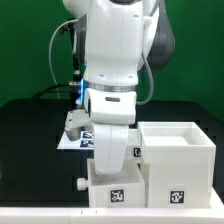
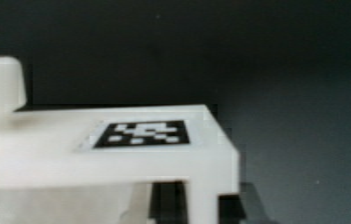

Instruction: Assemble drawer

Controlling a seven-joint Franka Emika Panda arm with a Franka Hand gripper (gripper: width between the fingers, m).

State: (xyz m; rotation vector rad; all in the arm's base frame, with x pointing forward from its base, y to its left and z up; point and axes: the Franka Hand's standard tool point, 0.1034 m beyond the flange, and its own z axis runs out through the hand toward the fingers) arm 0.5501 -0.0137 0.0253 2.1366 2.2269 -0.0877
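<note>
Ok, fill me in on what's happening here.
A robot arm's gripper is down at the small white drawer on the black table. The bigger white box stands beside it, on the exterior view's right, and the drawer is not in it yet. The gripper is nearly closed, most likely on the drawer.

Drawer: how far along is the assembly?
Done: nothing joined yet; the small white plastic tray-box drawer stands beside the large white hollow cube casing, outside it. In hand: the claw is low over the drawer, nearly closed, most likely on it. Left: probably sliding the drawer into the casing.
</note>
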